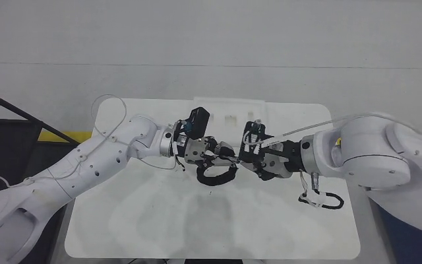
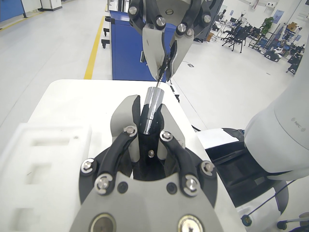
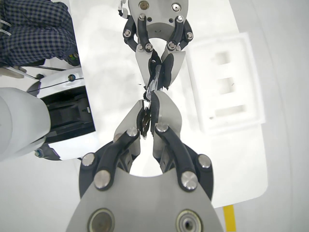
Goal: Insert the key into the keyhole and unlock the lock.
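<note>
Nearest, the left tool (image 2: 149,101) is clamped on the lock (image 2: 150,114), chrome barrel pointing away. Just beyond, the key (image 2: 159,80) meets the barrel's end, pinched in the closed right tool (image 2: 165,72); its depth I cannot tell. Both hang above the surface (image 2: 72,102). Keep the blade on the barrel's axis, push straight, then turn.

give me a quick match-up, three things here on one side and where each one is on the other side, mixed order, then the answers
Things:
1. lock
2. key
3. foam tray

Places:
A. lying on the table, apart from both grippers
B. clamped in the left gripper
C. clamped in the right gripper

Pairs: 1-B, 2-C, 3-A
</note>
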Controlling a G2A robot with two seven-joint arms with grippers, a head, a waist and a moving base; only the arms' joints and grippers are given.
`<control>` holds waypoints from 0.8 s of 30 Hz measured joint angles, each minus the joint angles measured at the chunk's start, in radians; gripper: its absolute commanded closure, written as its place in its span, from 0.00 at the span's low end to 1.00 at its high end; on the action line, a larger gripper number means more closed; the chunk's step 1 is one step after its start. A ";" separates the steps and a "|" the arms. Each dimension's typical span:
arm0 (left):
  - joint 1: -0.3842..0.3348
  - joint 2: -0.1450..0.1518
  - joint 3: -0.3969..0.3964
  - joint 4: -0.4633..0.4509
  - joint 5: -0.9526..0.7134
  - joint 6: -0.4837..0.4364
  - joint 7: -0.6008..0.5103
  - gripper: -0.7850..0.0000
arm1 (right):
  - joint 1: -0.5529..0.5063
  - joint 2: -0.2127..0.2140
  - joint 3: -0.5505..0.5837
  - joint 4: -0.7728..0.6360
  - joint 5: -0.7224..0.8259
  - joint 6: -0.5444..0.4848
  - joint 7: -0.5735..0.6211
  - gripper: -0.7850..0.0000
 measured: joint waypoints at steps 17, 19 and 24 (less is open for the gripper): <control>0.001 0.013 0.000 -0.006 0.038 0.000 0.033 1.00 | -0.068 -0.003 0.053 0.046 0.143 0.213 0.008 0.00; 0.002 0.014 0.000 -0.003 0.044 0.000 0.029 1.00 | -0.072 -0.003 0.060 0.044 0.146 0.204 0.008 0.00; 0.008 0.018 0.000 0.018 0.065 0.000 -0.038 1.00 | -0.080 0.003 0.096 0.050 0.147 0.165 0.025 0.00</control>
